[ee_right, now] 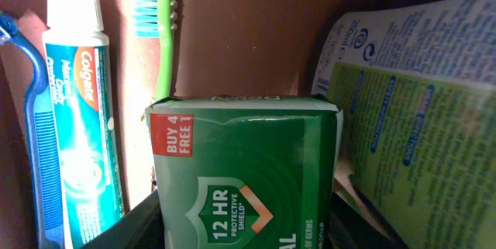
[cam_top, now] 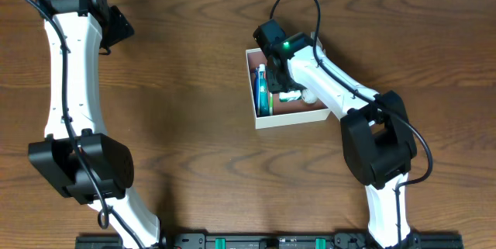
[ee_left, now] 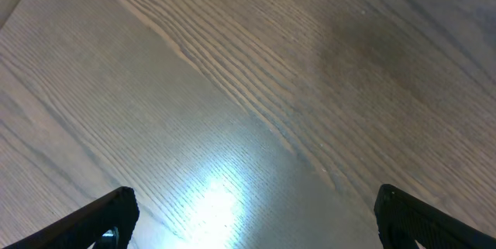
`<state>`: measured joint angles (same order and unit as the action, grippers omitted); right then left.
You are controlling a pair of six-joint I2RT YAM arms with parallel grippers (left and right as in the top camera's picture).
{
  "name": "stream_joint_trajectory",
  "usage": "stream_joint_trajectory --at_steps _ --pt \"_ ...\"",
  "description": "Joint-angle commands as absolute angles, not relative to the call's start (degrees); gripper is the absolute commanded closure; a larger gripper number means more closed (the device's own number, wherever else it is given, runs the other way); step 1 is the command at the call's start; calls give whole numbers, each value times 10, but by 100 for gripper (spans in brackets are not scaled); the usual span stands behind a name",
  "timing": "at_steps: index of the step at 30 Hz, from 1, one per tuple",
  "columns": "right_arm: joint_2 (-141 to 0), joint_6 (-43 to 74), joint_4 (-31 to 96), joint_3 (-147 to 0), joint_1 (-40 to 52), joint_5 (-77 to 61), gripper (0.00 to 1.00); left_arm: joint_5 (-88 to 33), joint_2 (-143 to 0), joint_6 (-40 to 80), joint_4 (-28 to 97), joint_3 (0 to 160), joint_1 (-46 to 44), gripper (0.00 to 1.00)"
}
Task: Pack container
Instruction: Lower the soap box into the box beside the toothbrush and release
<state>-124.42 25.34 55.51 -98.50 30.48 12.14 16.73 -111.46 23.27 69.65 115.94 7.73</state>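
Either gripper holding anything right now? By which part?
Left gripper: open above the table, holding nothing. Right gripper: fingers flank the green box at its near end inside the container; whether they actually clamp it cannot be told.

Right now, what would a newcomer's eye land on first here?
The white container right of centre, with the right claw reaching into it. Its wrist view is filled by a green box between the claw's fingers, beside toothpaste and a green toothbrush. The left claw hangs open over the table.
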Motion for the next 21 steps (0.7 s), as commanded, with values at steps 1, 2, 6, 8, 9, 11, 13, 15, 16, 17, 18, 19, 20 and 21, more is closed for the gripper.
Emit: stream_joint_trajectory --at_steps 1,2,6,8,9,11,13,15,16,17,18,19,20,21 --pt "-1231 261 554 -985 301 135 49 174 -1119 227 698 1156 78 2" --pt "-1231 261 554 -985 301 135 48 174 -1119 228 698 1156 78 2" --pt "-1231 261 553 -985 301 135 44 174 -1119 227 698 1156 78 2" --pt "-1231 261 551 -985 301 135 44 174 -1119 228 698 1156 78 2" --pt "-1231 261 550 -985 301 135 44 174 -1119 228 698 1156 78 2" --pt "-1231 261 548 -985 301 135 44 174 -1119 227 698 1156 78 2" --pt "-1231 261 547 -985 301 135 44 174 -1119 228 698 1156 78 2" --pt "-1231 261 546 -985 301 135 44 174 -1119 228 698 1156 78 2" --pt "-1231 261 546 -987 301 133 44 174 -1119 228 698 1156 78 2" --pt "-1231 261 546 -989 301 130 44 174 -1119 227 698 1156 78 2" --pt "-1231 261 546 -993 301 126 44 174 -1119 227 698 1156 78 2" --pt "-1231 261 545 -999 301 119 43 174 -1119 227 698 1156 78 2" --pt "-1231 260 543 -1006 301 114 43 174 -1119 227 698 1156 78 2" --pt "-1231 257 541 -1015 301 110 43 174 -1119 227 698 1156 78 2"
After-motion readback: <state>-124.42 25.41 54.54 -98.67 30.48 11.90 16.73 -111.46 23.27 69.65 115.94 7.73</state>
